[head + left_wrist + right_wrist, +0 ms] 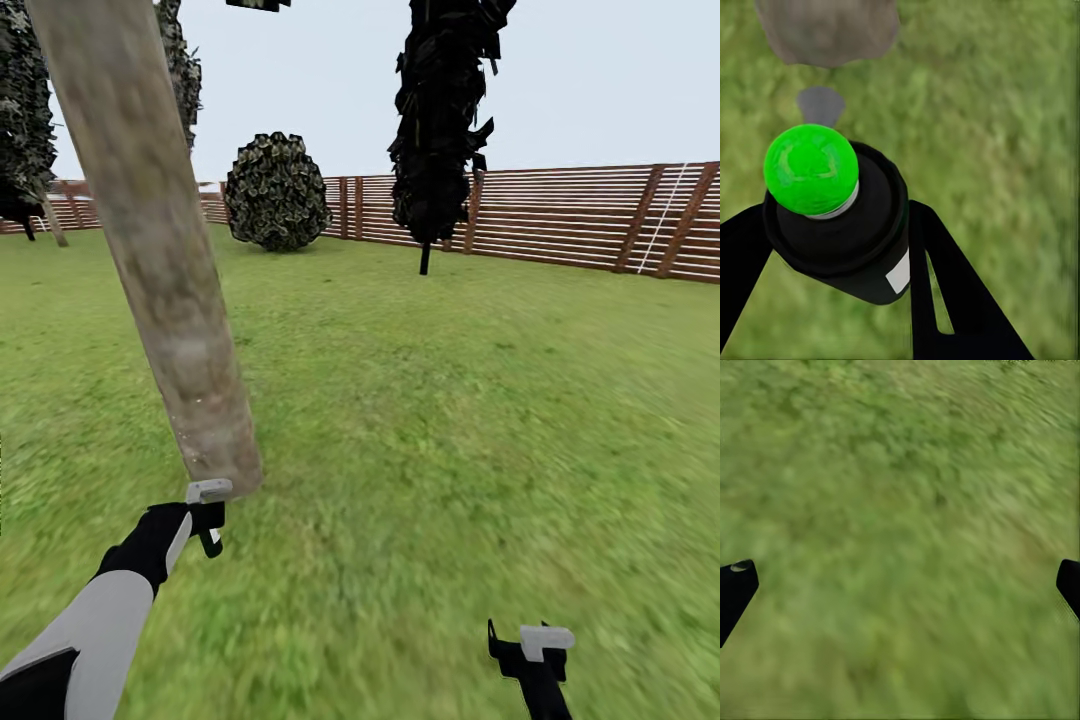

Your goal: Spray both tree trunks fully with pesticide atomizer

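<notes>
One atomizer [836, 217], nozzle toward leaning trunk [150, 240]

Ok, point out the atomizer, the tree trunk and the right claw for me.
atomizer [811, 169], left wrist view, on its green cap.
tree trunk [160, 250], head view, on the mottled bark midway up.
right claw [520, 640], head view, midway between its fingertips.

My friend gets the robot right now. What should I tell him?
Left hand: shut on the atomizer, black can with green cap, right beside the base of the tree trunk.
Right hand: open, holding nothing, over the lawn.
Done: atomizer picked up and brought to one trunk.
Left: I cannot tell how much of this trunk is sprayed; cover it, then the other tree.
</notes>
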{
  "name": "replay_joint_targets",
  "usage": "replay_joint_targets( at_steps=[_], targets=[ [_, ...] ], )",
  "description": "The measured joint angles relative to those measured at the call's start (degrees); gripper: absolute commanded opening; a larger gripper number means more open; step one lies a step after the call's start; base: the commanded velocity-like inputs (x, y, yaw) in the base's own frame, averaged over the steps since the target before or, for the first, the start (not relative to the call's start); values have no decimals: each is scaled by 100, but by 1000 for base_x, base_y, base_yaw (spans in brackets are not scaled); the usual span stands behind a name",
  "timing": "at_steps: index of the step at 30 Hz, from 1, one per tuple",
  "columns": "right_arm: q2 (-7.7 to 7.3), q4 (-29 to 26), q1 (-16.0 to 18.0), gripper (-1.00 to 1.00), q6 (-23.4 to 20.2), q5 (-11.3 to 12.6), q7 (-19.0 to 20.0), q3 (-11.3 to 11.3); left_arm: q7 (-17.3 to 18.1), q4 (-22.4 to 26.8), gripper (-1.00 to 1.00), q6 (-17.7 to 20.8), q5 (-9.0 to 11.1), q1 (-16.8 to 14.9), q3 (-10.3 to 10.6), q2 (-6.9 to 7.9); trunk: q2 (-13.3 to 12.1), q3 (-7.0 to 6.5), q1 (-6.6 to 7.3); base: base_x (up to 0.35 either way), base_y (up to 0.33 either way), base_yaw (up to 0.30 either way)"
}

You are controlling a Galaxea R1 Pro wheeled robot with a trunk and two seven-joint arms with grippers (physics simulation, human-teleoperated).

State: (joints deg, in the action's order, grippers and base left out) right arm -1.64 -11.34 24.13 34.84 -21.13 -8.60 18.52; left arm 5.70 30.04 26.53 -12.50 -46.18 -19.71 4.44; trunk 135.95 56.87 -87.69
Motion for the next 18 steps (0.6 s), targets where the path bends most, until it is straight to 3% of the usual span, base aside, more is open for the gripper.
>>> replay_joint_targets(
  at_steps=[12,18],
  targets=[
    [6,0,1,100,0,-5,0,0,0,-6,-100,1,1,1,0,-1,0,0,-1,102,-268,265],
    [4,-3,-1,100,0,-2,0,0,-8,-15,-100,0,1,-1,0,-4,0,0,1,168,-239,53]
  ],
)
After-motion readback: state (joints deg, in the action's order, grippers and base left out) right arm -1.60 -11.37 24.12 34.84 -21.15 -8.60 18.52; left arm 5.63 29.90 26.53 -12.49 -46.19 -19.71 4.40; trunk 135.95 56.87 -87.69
